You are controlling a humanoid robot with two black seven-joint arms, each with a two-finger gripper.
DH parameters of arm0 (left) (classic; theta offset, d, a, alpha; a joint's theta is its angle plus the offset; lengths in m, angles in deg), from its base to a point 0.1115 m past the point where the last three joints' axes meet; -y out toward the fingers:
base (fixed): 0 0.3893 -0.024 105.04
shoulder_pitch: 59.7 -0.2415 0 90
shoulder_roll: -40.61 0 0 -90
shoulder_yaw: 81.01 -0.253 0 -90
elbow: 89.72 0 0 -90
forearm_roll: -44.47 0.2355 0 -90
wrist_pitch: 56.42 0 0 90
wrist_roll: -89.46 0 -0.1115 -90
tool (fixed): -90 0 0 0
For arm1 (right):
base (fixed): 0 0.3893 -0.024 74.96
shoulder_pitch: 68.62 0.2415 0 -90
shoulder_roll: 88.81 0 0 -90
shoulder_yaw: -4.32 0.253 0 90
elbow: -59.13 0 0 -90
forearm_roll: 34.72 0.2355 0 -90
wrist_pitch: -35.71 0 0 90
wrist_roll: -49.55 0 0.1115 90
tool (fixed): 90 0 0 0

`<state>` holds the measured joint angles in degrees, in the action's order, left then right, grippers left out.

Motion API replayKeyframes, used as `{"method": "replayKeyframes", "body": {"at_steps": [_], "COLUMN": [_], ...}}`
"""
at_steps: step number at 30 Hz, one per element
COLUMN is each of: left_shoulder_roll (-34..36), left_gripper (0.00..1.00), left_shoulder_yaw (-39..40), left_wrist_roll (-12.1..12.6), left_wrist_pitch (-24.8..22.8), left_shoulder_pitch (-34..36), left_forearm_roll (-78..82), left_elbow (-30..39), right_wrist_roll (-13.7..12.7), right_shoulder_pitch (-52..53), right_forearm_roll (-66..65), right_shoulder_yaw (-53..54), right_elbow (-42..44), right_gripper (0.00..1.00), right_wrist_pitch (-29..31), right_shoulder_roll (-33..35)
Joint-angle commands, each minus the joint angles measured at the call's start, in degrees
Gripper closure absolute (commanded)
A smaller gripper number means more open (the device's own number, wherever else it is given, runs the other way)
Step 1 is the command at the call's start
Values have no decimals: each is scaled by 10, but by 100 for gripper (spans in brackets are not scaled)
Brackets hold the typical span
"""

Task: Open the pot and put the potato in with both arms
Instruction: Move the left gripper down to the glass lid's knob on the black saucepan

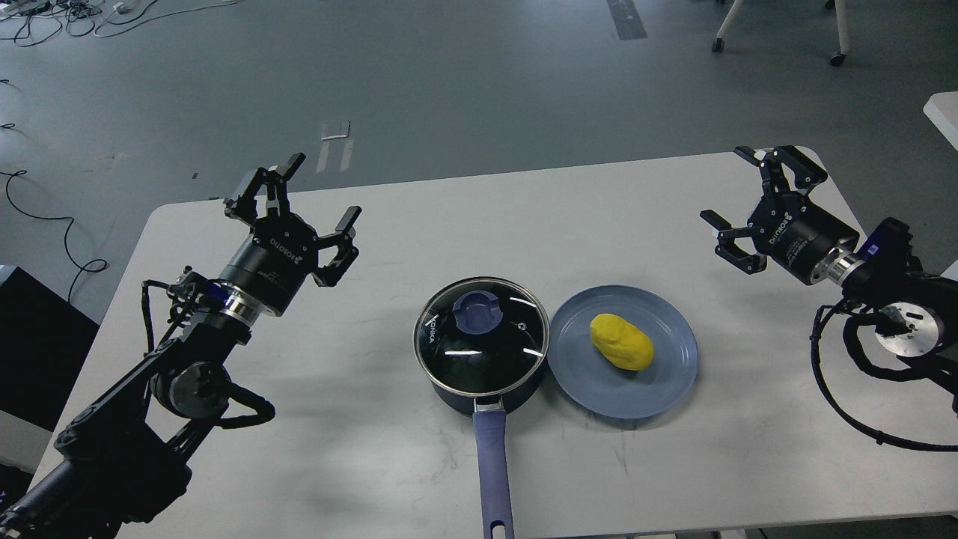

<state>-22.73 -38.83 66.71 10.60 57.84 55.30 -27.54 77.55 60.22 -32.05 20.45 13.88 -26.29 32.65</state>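
Note:
The dark navy pot [483, 378] stands at the table's middle front, its glass lid [481, 337] on top with the blue knob [478, 311] upward and its long lavender handle [492, 479] pointing toward me. Just right of it the yellow potato [621, 341] lies on a flat blue plate [658, 389]. My left gripper [303, 202] hovers open over the table's left side, well left of the pot, fingers spread and empty. My right gripper [756, 198] is open near the table's right edge, to the right of the plate and farther back, holding nothing.
The white table [479, 217] carries only the pot and plate. Beyond it lies grey floor with cables [45, 19] at the far left and chair legs [778, 30] at the far right. A dark box [37, 344] stands left of the table.

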Motion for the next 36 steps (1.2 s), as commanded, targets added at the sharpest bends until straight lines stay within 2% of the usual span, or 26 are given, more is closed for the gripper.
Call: {"method": "replayKeyframes", "body": {"at_steps": [1,11,14,18,20,22,25,32,34,36], "left_shoulder_roll": [-2,4,29,54,74,85,96,102,102,99], "left_gripper": [2,2,2,2,2,2,2,2,2,2], "left_shoulder_yaw": [-1,-2,-3,-1,1,1,0,-11,-30,-81], "left_wrist_roll": [0,0,-1,-8,-20,-51,-52,-52,-52,-52], "left_wrist_pitch": [-1,-5,-50,-50,-50,-50,-50,-50,-50,-50], "left_shoulder_pitch": [-3,2,13,52,63,92,113,176,197,245], "left_forearm_roll": [2,5,18,175,275,380,455,763,824,897], "left_elbow": [1,6,7,30,61,97,127,239,254,256], "right_wrist_roll": [0,0,0,0,0,0,0,0,0,0], "right_shoulder_pitch": [-3,-3,-3,-3,-3,-3,-3,-3,-3,-3], "right_forearm_roll": [1,0,0,-1,-1,-1,-1,-2,-2,-2], "right_shoulder_yaw": [7,9,9,8,8,8,8,7,6,6], "right_elbow": [-1,-1,-1,-1,0,0,0,-2,-2,-2], "right_gripper": [0,0,0,0,0,0,0,0,0,0], "right_wrist_pitch": [0,0,0,0,0,0,0,0,0,0], "right_shoulder_roll": [0,1,0,0,0,-1,-1,-1,-1,-2]}}
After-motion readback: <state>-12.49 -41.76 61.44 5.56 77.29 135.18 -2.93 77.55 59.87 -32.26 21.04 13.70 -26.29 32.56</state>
